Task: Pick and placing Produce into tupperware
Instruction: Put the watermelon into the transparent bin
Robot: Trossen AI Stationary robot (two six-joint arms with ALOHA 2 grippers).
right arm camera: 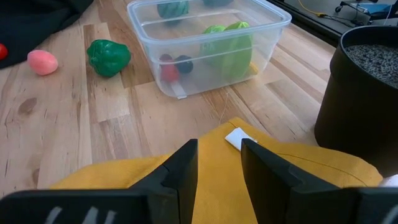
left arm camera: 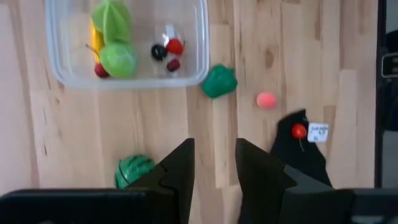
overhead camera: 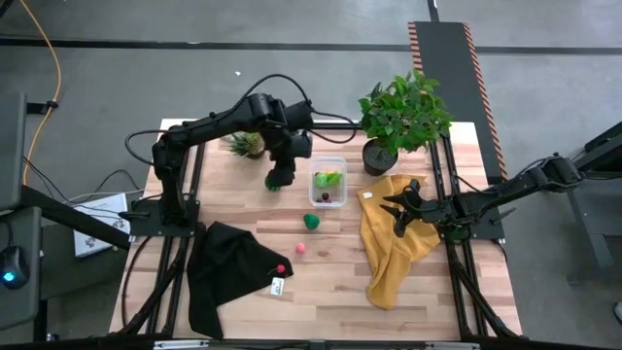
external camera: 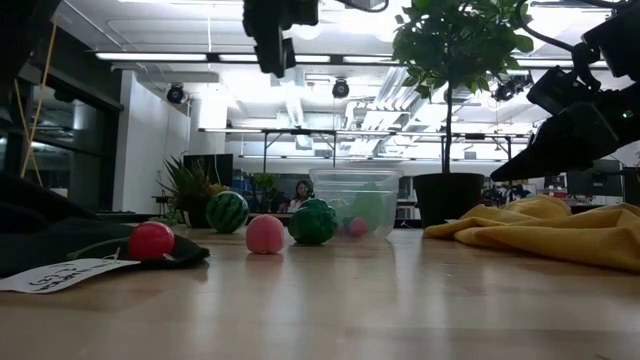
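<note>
the left gripper [left arm camera: 212, 163], fingers slightly apart and empty, hovers above the melon [left arm camera: 134, 170], which lies just beside it, the far right gripper [overhead camera: 401, 211] idle.

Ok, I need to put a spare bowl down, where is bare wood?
Free: the wide strip between the black cloth and the yellow cloth, below the small pink ball. Crowded: around the clear plastic container, green toy pepper and striped melon.
</note>
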